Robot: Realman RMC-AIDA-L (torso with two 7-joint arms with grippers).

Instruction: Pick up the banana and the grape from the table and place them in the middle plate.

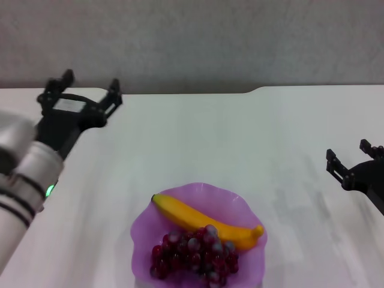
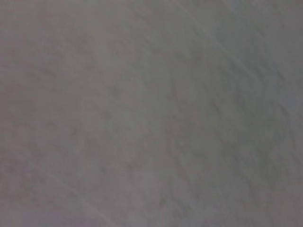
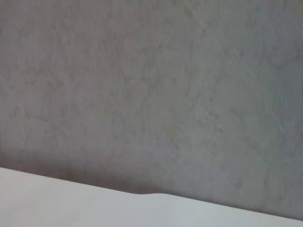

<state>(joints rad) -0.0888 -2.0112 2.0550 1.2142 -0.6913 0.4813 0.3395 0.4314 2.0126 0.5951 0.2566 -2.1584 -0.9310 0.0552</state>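
Note:
In the head view the purple scalloped plate sits at the near middle of the white table. The yellow banana lies across the plate. The dark red grape bunch lies in the plate in front of the banana. My left gripper is open and empty, raised over the far left of the table, well away from the plate. My right gripper is open and empty at the right edge. Both wrist views show neither fruit nor plate.
A grey wall stands behind the table's notched far edge. The right wrist view shows the wall and a strip of the table edge. The left wrist view shows only grey wall.

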